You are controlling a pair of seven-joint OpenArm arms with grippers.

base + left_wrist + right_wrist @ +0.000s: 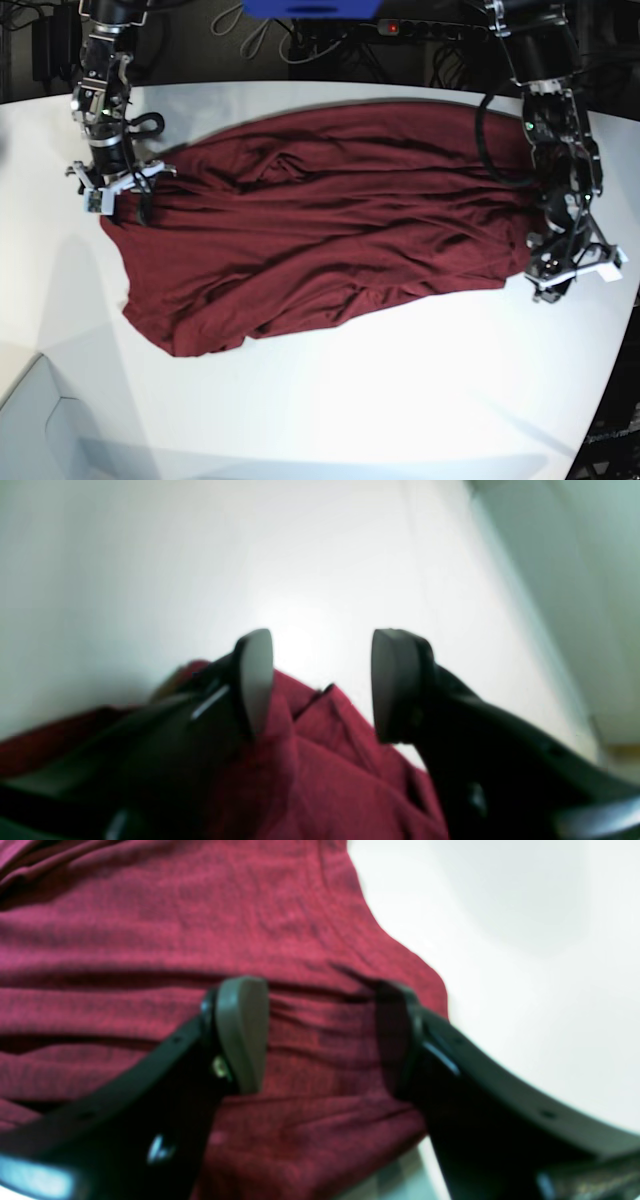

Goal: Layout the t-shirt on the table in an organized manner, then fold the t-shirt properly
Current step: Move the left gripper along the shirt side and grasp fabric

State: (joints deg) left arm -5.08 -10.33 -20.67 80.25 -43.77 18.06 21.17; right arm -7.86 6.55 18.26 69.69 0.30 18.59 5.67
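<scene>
Shirt [320,230] lay spread on counter [400,400], long axis left-right. Left claw [322,685] apart at right end, right claw [320,1035] apart over left end; nothing clamped.

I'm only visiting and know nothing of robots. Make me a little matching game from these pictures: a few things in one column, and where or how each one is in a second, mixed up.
Things:
1. t-shirt
2. table
3. left gripper
4. right gripper

Descriptions:
A. white and glossy, under everything
B. open, at the cloth's edge on the base view's right
C. dark red, spread out and wrinkled
D. open, at the cloth's edge on the base view's left

Pairs: 1-C, 2-A, 3-B, 4-D
</scene>
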